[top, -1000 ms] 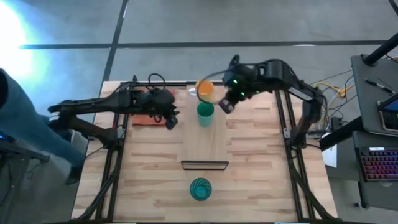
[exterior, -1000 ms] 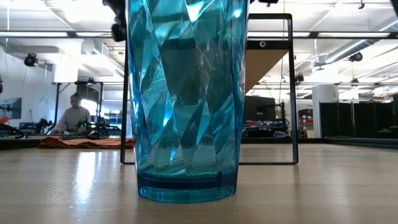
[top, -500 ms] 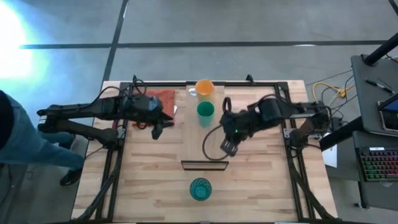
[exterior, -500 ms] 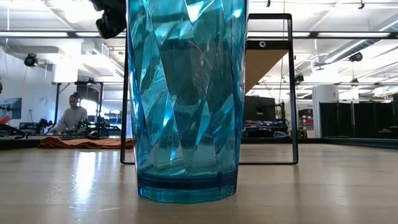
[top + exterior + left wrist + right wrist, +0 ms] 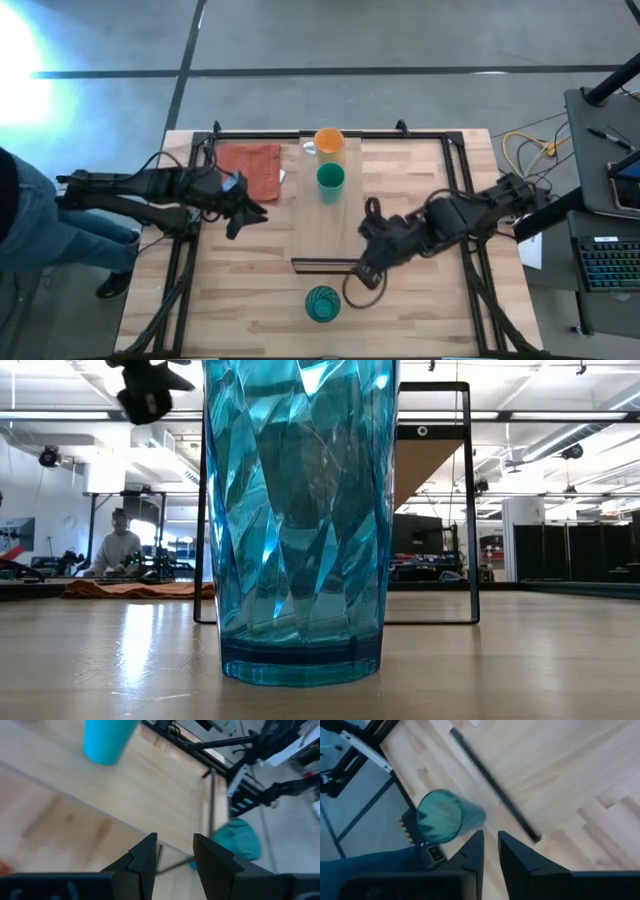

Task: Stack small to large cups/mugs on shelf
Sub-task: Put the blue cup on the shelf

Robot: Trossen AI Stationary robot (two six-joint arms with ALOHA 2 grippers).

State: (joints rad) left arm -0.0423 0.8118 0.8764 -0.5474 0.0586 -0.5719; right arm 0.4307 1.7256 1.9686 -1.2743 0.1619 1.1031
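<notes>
The small orange cup (image 5: 328, 140) and the green cup (image 5: 330, 180) stand upright on the far part of the light-wood shelf (image 5: 335, 235). The teal tumbler (image 5: 322, 303) stands upright on the table in front of the shelf's dark front edge (image 5: 329, 265); it fills the low view (image 5: 300, 520) and shows in the right wrist view (image 5: 445, 817). My right gripper (image 5: 363, 277) hovers to the right of the front edge, near the tumbler, open by a narrow gap (image 5: 491, 850) and empty. My left gripper (image 5: 238, 217) is open and empty (image 5: 172, 860), left of the shelf.
An orange-red cloth (image 5: 250, 168) lies at the far left of the table. A black frame (image 5: 330, 133) runs round the table. A person's leg (image 5: 20, 220) shows at the left edge, and another person (image 5: 115, 550) sits far behind the table.
My right gripper has gone from beside the orange cup at the shelf's far end toward the table's near edge, ending by the shelf's front edge near the tumbler. My left gripper has drawn off the cloth toward the near left. The cups have stayed put.
</notes>
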